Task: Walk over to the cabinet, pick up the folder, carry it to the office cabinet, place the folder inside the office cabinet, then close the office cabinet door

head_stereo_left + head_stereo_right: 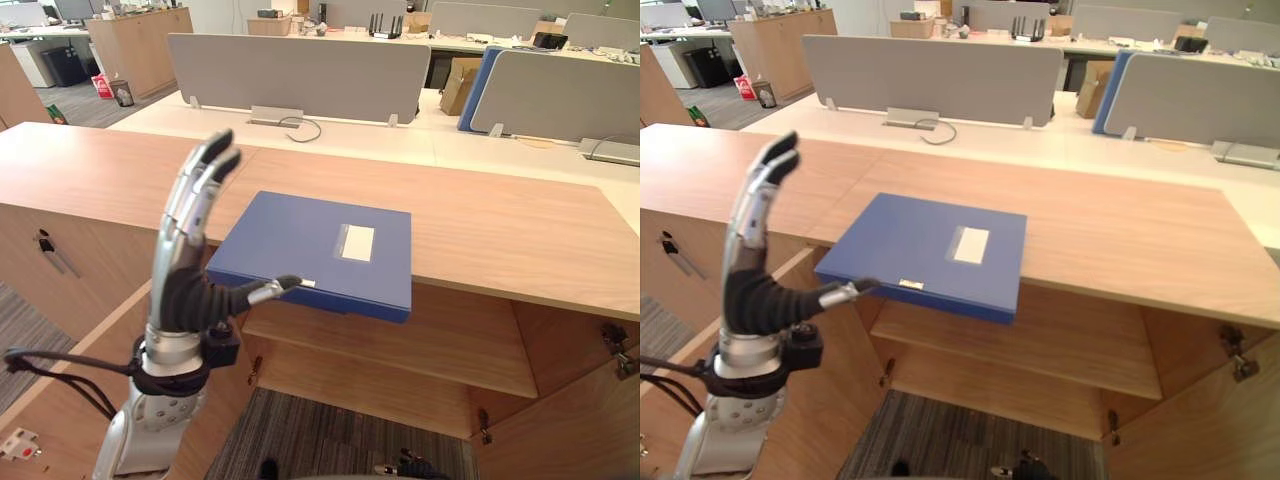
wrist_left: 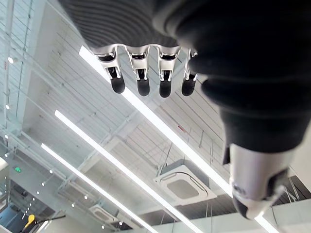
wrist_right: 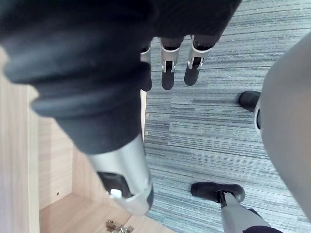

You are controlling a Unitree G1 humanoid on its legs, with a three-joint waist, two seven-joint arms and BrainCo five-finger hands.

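A blue folder (image 1: 310, 250) with a white label lies flat on the wooden cabinet top (image 1: 500, 240), its near edge jutting out over the open cabinet. My left hand (image 1: 185, 290) is raised just left of the folder's front left corner. Its fingers point straight up and it is open. Its thumb (image 1: 275, 290) stretches sideways to the folder's front edge; I cannot tell whether it touches. The left wrist view looks past straight fingers (image 2: 141, 77) at the ceiling. My right hand (image 3: 167, 73) hangs open over the carpet beside a cabinet panel, holding nothing.
Below the top, the cabinet stands open with a bare shelf (image 1: 450, 340). Its left door (image 1: 70, 400) and right door (image 1: 570, 420) swing out toward me. Behind the cabinet are white desks with grey partitions (image 1: 300, 65). Grey carpet (image 1: 330, 430) lies below.
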